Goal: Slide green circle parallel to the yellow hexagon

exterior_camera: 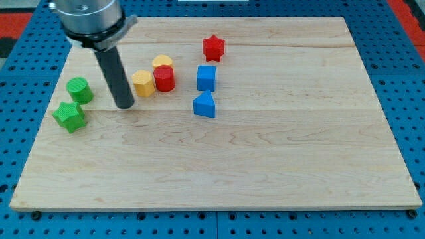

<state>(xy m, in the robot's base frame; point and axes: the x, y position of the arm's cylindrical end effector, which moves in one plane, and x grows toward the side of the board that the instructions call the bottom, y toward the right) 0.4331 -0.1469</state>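
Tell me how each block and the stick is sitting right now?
green circle: flat, touching nothing
green star: flat, below circle
yellow hexagon: flat, against red cylinder
red cylinder: upright
yellow block: behind red cylinder
red star: alone
blue cube: flat
blue triangle: flat
my tip: between circle and hexagon

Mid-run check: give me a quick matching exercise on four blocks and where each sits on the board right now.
Column one:
1. green circle
2. yellow hexagon
3. red star
4. green star

Column two:
A. nearest the view's top, right of the cluster
B. just right of my tip
C. nearest the board's left edge, below the other green block
D. left of my tip, above the other green block

Pairs: 1-D, 2-B, 3-A, 4-C
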